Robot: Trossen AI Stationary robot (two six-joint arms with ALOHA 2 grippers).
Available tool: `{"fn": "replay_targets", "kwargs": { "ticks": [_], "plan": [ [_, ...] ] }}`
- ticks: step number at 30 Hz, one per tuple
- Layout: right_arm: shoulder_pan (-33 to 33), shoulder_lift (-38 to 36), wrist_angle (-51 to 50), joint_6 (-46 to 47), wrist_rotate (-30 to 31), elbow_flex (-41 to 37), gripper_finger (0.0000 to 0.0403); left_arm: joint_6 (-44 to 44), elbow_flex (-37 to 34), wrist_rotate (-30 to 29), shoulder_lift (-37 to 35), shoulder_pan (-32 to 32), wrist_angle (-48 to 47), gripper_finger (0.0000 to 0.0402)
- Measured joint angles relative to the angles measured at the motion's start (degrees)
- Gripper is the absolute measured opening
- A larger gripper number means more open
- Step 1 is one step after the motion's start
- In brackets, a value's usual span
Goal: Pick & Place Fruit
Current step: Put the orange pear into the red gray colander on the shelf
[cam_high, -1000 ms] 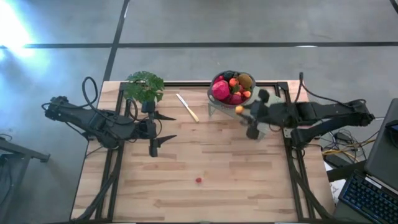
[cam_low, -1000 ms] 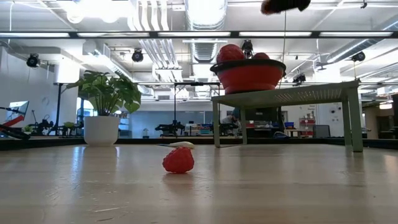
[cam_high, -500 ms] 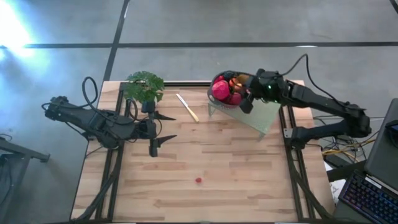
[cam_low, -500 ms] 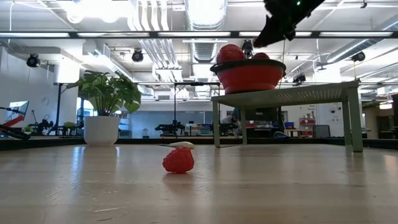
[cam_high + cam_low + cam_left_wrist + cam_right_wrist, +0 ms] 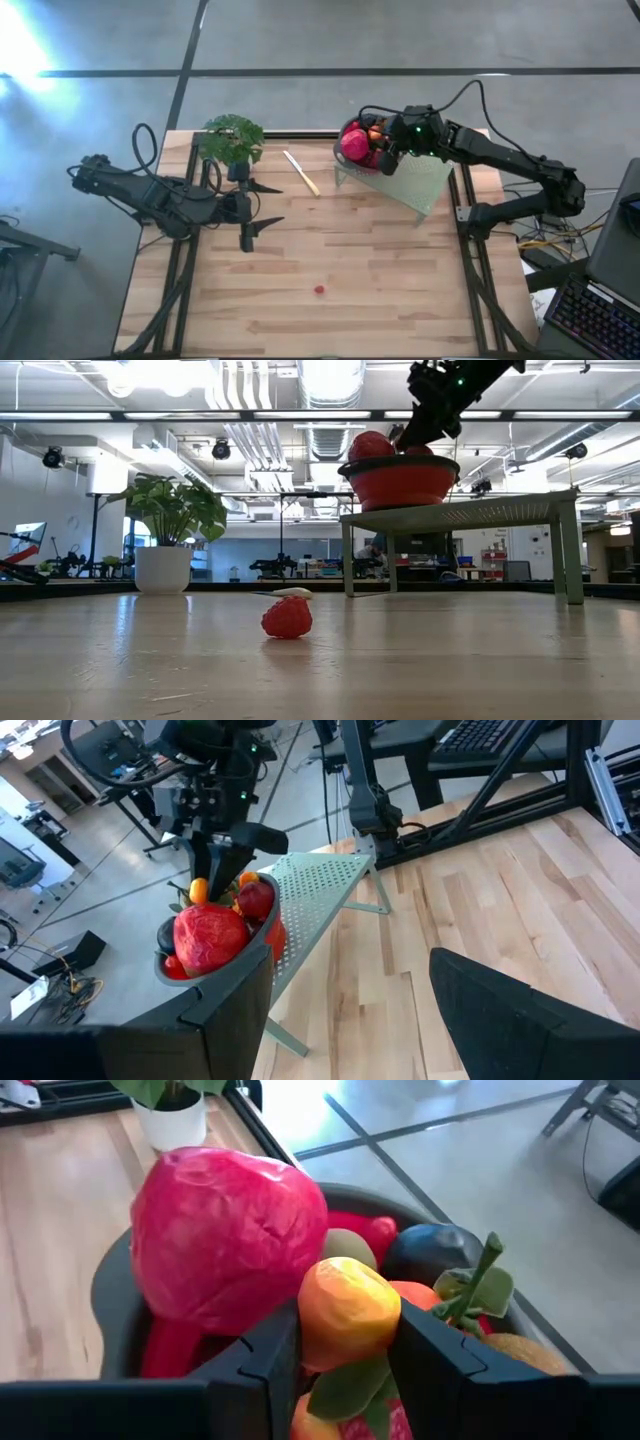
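My right gripper (image 5: pixel 384 150) hangs over a dark bowl (image 5: pixel 345 152) of fruit and is shut on a small orange tangerine (image 5: pixel 348 1312). The bowl stands on a green perforated stand (image 5: pixel 420 182) at the table's far right. In it lie a big red fruit (image 5: pixel 225 1235), a kiwi, a dark plum and other pieces. One red raspberry (image 5: pixel 319 290) lies alone on the wood near the middle, also in the low view (image 5: pixel 287 617). My left gripper (image 5: pixel 276 205) waits open at the table's left, level with the stand. My right gripper pinches the tangerine's two sides (image 5: pixel 310 1320) between its two fingers (image 5: pixel 262 1365). It comes slanting down from the table's right side. The tangerine (image 5: pixel 199 891) sits among the bowl's top fruit, a green leaf under it; whether it touches them I cannot tell.
A potted plant (image 5: pixel 232 140) stands at the far left corner, just beyond my left gripper. A pale knife (image 5: pixel 301 173) lies between the plant and the stand. The near half of the table holds only the raspberry.
My right gripper has swung from beside the stand's near right part toward the far edge and the left, over the bowl, sinking a little and rolling. It has carried the tangerine along, still shut on it.
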Motion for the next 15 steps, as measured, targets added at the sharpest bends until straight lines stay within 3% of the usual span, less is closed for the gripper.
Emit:
{"fn": "replay_targets", "kwargs": {
  "ticks": [5, 15],
  "plan": [
    [-0.04, 0.61, -0.06, 0.0, 0.02, 0.69, 0.0127, -0.01, 0.0, 0.0, 0.0, 0.0, 0.0, 0.0273],
    [-0.22, 0.44, -0.06, 0.66, 0.13, 1.1, 0.0182, 0.0, 0.0, 0.0, 0.0, 0.0, 0.0, 0.0273]
  ]
}}
